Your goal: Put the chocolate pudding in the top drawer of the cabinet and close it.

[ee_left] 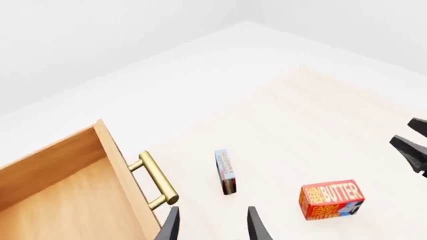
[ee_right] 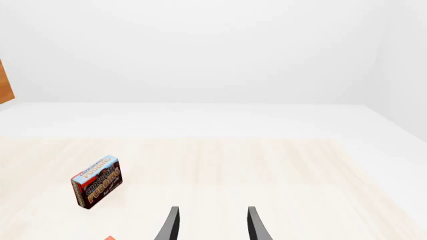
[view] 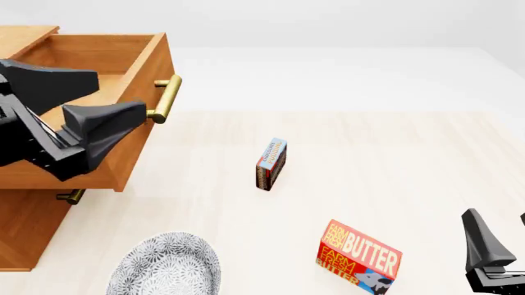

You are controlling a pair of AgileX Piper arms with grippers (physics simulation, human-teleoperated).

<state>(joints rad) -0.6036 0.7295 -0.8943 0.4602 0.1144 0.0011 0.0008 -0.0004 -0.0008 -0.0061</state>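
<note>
- Orange-brown wood makes up the one cabinet we count, standing at the left edge of the pale table.
- We see its top drawer pulled out and showing a bare wooden floor inside; one brass bar handle sits on its front.
- We make out a second brass handle below, under the open drawer's front, mostly hidden; that makes two handles in view.
- We count one chocolate pudding: a thin blue and brown box standing on edge near the middle of the table, apart from the drawer front and from everything else.
- We count one red butter box, lying near the front edge of the table, well apart from the pudding.
- We see one grey patterned plate at the front edge, just beside the cabinet's base.
- We find the left gripper hanging over the open drawer; in its wrist view its two fingers stand parted with nothing between them, the handle just beside one tip.
- We find the right gripper low at the table's front right corner, its fingers likewise spread and holding nothing, with the pudding ahead of it and off to one side.
</note>
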